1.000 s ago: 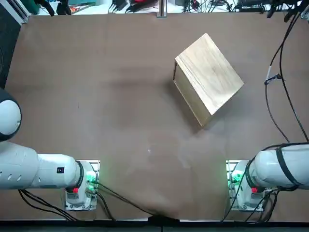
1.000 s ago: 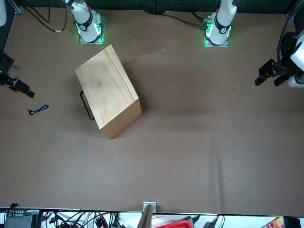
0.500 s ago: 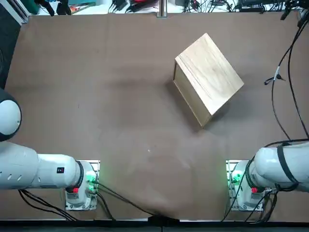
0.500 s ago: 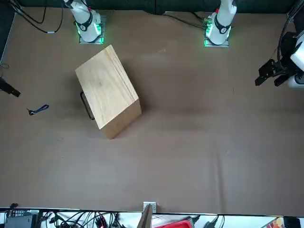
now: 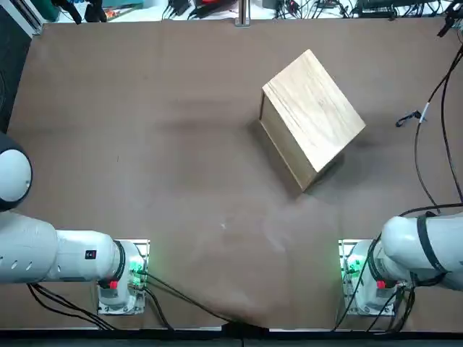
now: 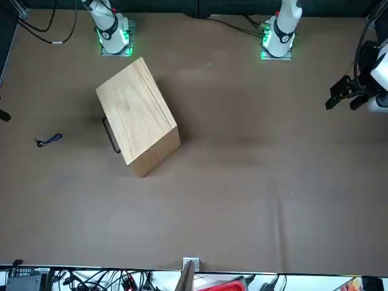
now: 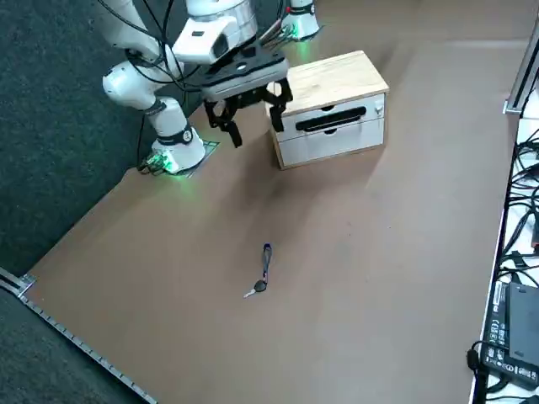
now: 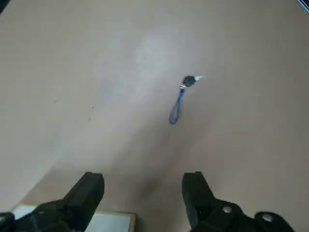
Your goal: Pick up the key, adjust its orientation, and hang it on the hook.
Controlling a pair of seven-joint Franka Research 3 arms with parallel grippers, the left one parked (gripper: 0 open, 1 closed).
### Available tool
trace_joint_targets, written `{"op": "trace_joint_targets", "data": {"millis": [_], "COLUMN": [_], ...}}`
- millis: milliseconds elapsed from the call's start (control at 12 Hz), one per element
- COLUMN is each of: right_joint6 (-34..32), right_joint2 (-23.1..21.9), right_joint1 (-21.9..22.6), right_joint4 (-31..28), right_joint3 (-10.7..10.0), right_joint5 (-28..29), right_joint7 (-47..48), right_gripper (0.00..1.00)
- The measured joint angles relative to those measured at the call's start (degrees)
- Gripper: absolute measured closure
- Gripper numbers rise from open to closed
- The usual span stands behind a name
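The key lies flat on the worktop, its dark round head joined to a blue strap folded into a loop. In the right side view it rests on the near side of the wooden box, apart from it, past the drawer fronts with their black handle. The right claw hangs in the air near the box, its two fingers spread wide with nothing between them; the wrist view shows the key beyond the fingertips, so reaching it is likely the step in hand.

The likeliest failure is a poor grip. The key is thin and flat, so fingers closing slightly too high would probably skim over it, and too low would press into the worktop. The strap looks soft: caught by the loop alone, the key would likely dangle and swing, making the later turning hard to control. An off-centre pinch might spin the key away. On the way over, a low path could knock the box or snag its handle. The black cables by the arm might also pull or drag as it reaches. No hook can be made out, so where to hang it remains uncertain.
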Motion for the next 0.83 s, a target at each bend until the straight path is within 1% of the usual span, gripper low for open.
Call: {"op": "trace_joint_targets", "data": {"millis": [167,417,833], "right_joint6": [0.19,3.04,10.72], "right_joint2": [0.08,0.47,1.46], "right_joint1": [-1.68,-3.59,-5.35], "right_joint4": [-0.79,-2.66,-8.37], "right_joint3": [-0.02,-0.03,-0.04], "right_joint5": [0.01,0.05,0.05], "right_joint7": [3.76,10.53,17.51], "right_gripper": [0.0,0.0,0.0]}}
